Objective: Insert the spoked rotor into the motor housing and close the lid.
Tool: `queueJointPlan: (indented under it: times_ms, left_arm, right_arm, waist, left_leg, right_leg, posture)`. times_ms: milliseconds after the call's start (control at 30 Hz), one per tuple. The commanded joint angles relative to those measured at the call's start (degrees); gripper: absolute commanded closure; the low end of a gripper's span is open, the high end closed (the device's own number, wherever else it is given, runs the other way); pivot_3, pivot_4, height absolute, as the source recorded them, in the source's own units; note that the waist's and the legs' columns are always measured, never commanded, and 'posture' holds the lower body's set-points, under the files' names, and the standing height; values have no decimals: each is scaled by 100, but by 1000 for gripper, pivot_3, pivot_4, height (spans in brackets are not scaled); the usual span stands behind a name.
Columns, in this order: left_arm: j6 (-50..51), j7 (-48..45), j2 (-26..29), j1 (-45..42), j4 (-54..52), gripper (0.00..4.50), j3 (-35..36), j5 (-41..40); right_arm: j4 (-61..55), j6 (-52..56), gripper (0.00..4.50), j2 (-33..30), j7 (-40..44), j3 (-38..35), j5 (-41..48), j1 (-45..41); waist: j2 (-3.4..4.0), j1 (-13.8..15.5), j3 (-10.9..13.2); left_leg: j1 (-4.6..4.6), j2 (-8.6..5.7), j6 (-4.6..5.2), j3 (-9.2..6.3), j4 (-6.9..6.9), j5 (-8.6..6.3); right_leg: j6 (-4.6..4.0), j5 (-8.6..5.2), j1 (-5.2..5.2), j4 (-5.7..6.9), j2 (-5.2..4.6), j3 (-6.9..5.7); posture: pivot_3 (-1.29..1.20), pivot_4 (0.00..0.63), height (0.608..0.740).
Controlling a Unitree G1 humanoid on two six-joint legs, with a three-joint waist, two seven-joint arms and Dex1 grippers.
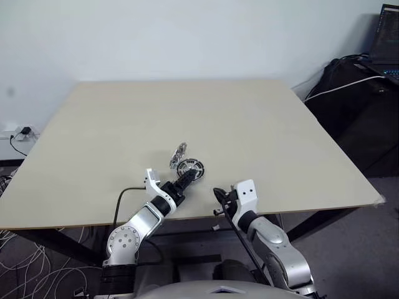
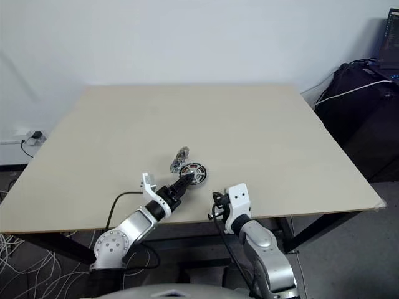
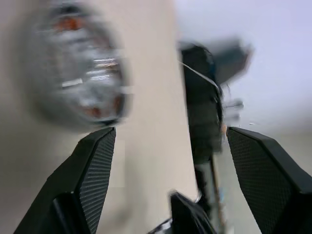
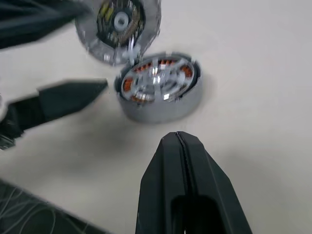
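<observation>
rotor: spoked rotor [image 4: 158, 80] looked already seated in the motor housing [image 4: 161, 105]; silver spokes over the copper ring, my read from the right wrist view.
housing position: on the worktop [image 1: 249, 124], near the front edge, roughly centred between my arms.
lid: lid [image 4: 119, 27] not on; tilted, propped on edge just beside the housing on its far-left side, looked to be touching its rim.
left tool: left tool [image 1: 185, 180] released, fingers spread wide, nothing between them; tips right at the housing's near-left side.
right tool: right tool [image 4: 179, 141] clenched tight, empty; short of the housing on the near-right, apart from it.
key relation: lid lay just past the housing from the left tool, a little to the left; left arm clearly nearer than right.
next move (judgement): left backs away from the housing, right moves in to its right side; the lid stays tilted.
risk: nudging the housing while moving in beside it.
</observation>
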Motion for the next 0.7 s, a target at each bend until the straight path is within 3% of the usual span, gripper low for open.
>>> queueJointPlan:
  times_ms: [33,133,233,367,567,700]
  left_arm:
    - [-1453,-848,325,61,-157,627,-537,1627]
    - [-2851,-1129,661,150,307,627,-903,3082]
    - [-3708,-1434,932,268,711,1199,-1189,3911]
    - [-4356,-1387,992,504,1023,2516,-1279,4548]
    - [-4884,-1060,752,574,1226,4468,-1004,4830]
    - [-5485,-1421,808,549,1443,4468,-1102,4932]
  right_arm:
    - [122,-253,4500,40,-68,15,-122,-400]
    - [504,-326,4500,60,-118,84,-312,-874]
    - [903,-374,4500,158,-200,49,-402,-1310]
    - [1765,-349,4500,277,-320,-3,-566,-2108]
    - [2939,-281,4500,490,-374,-21,-669,-3033]
    - [3390,-247,4500,649,-239,1,-627,-3412]
  waist:
    - [6,-11,0]
    - [11,-5,1]
    - [15,7,1]
    - [17,9,2]
    - [18,7,1]
    - [20,-4,0]
  left_leg:
    - [1,0,0,2,-2,0]
    - [6,1,-2,13,-7,1]
    - [5,2,-5,15,-15,2]
    - [-9,-1,-8,21,-30,4]
    - [-19,1,-12,30,-36,9]
    - [-17,1,-11,33,-37,11]
  right_leg:
    - [0,0,0,-1,-1,2]
    - [-1,1,-5,0,1,9]
    - [-3,1,-12,2,0,10]
    - [-11,-4,-34,1,-6,15]
    - [-13,-3,-54,8,-3,22]
    - [-15,-4,-54,11,1,22]
  posture:
    - [0,0,740]
    - [0,0,740]
    - [0,0,740]
    - [0,0,740]
    - [0,0,740]
    - [0,0,740]
